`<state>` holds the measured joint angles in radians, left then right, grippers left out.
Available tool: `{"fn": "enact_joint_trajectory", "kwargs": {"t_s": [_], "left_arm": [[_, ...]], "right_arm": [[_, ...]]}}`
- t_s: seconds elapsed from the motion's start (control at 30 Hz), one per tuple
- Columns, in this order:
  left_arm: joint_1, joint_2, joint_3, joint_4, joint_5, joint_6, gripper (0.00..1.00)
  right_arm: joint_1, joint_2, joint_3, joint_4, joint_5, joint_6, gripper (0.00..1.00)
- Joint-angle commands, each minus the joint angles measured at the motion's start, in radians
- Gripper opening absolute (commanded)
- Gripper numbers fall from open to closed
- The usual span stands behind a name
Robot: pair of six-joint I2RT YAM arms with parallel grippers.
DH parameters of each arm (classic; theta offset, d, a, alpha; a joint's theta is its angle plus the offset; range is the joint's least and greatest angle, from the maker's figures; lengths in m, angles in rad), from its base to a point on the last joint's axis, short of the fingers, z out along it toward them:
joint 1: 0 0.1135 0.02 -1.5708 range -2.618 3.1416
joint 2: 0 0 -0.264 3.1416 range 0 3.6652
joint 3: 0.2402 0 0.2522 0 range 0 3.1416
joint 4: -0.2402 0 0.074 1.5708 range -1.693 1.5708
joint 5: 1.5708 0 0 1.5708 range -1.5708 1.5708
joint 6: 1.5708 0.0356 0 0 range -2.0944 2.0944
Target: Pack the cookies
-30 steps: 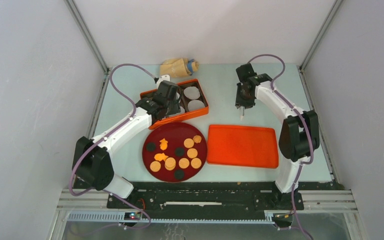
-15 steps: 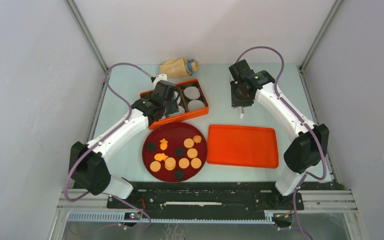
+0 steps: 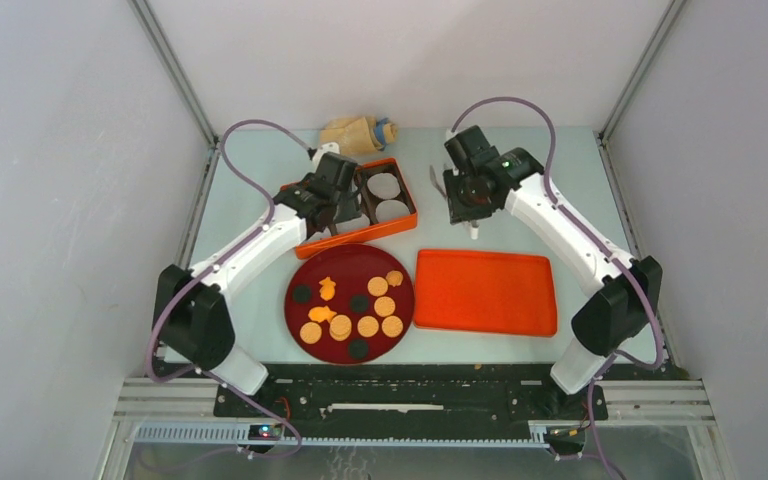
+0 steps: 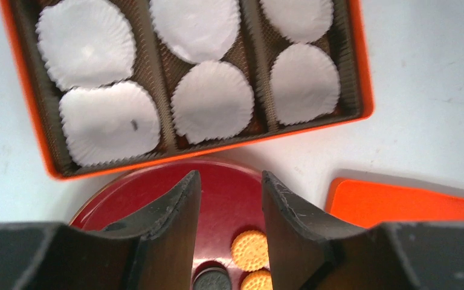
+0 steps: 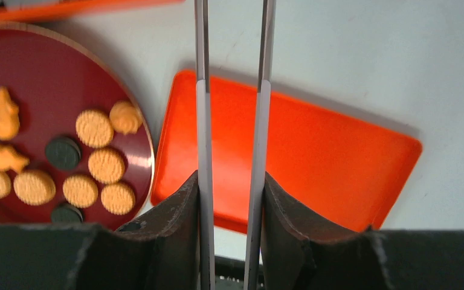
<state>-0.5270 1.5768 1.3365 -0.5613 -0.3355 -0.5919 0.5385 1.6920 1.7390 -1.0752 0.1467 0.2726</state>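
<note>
Several cookies [image 3: 365, 305], orange-tan and dark discs plus irregular orange ones [image 5: 3, 112], lie on a dark red plate [image 3: 345, 265]. An orange box [image 3: 400, 225] holding white paper liners [image 4: 212, 99] stands just behind the plate. My left gripper [image 3: 335, 195] hovers over the box's near edge, open and empty; in its wrist view [image 4: 229, 178] the plate and a tan cookie [image 4: 249, 249] show between the fingers. My right gripper [image 3: 470, 205] is right of the box, shut on metal tongs [image 5: 202, 90] that point down over the table.
A flat orange lid [image 3: 485, 290] lies right of the plate; it also shows in the right wrist view [image 5: 314, 157]. A tan bag-like object [image 3: 358, 133] sits at the back behind the box. Grey walls enclose the table.
My right gripper has moved left toward the box with the tongs. My left gripper has shifted slightly back over the box.
</note>
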Motion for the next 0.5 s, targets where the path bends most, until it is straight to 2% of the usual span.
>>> {"fn": "enact_joint_trajectory", "kwargs": {"t_s": [0.0,0.23,0.47], "left_arm": [[0.002,-0.164,-0.104,-0.014,-0.128,-0.042,0.47],[0.002,-0.400,-0.257,-0.022,-0.243,-0.064,0.49],[0.002,-0.444,-0.266,-0.032,-0.249,-0.052,0.50]], "right_arm": [[0.110,-0.135,-0.086,0.060,0.001,-0.039,0.35],[0.290,-0.262,-0.255,0.110,0.002,0.003,0.35],[0.442,-0.267,-0.337,0.133,-0.012,0.046,0.38]]}}
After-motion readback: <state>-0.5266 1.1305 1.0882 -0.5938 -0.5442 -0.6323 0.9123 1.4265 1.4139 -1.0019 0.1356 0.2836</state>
